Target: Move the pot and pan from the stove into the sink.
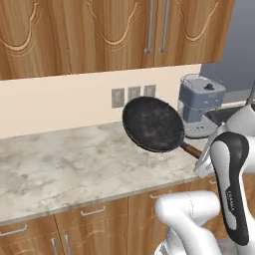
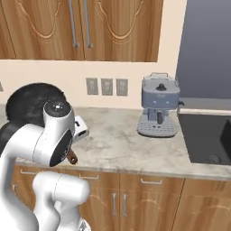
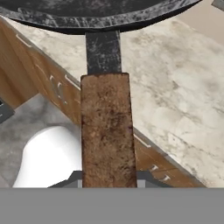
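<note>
Frying pan in transit above the worktop. I see the pan (image 1: 153, 123) raised clear of the marble worktop (image 1: 64, 164) and tilted, its speckled inside facing the left base camera, in front of the wall sockets (image 1: 133, 93). Its brown wooden handle (image 3: 107, 131) runs down and to the right into my pincer (image 3: 108, 177), which is closed narrowly on the handle's end; in the hand view the handle fills the gap between the two dark tips, and the pan's dark rim lies across the top. From the right base view, the pan (image 2: 31, 103) shows behind the white arm (image 2: 52, 135). A blue-grey coffee machine (image 2: 159, 108) stands on the worktop against the wall, just beside the dark recessed sink (image 2: 205, 135) at the right.
</note>
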